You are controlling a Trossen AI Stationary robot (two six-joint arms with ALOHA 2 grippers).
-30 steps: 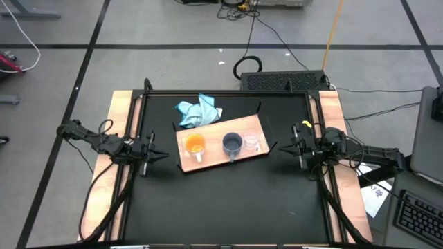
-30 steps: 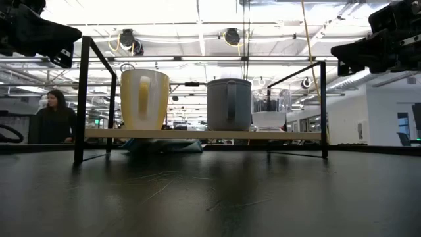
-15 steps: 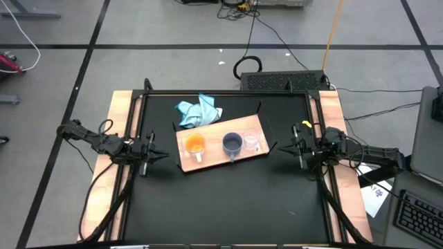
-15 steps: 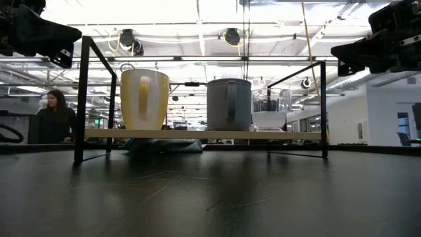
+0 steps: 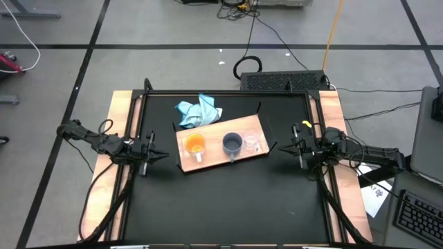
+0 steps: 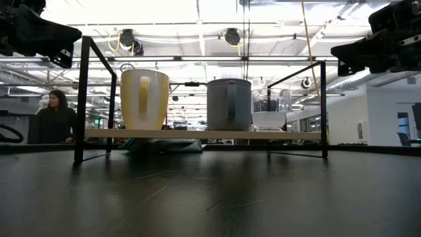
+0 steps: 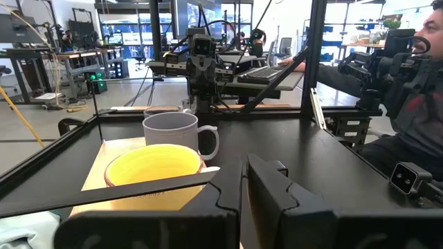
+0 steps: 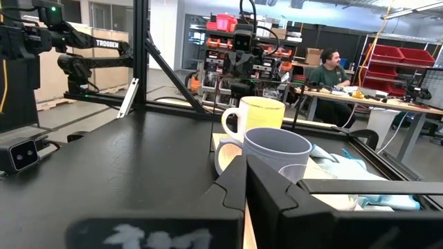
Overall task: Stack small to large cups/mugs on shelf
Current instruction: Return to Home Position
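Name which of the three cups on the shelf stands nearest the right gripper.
The clear glass cup, at the end of the shelf toward the right gripper; the grey mug stands in the middle and the orange mug farthest away.

The high camera hangs above and looks straight down on the whole table (image 5: pixel 228 194). The low camera sits at table height, close to the shelf (image 6: pixel 197 133), facing the room behind. Each wrist camera looks across the table from its own side. All four see the orange mug (image 5: pixel 195 144) and the grey-blue mug (image 5: pixel 232 144).
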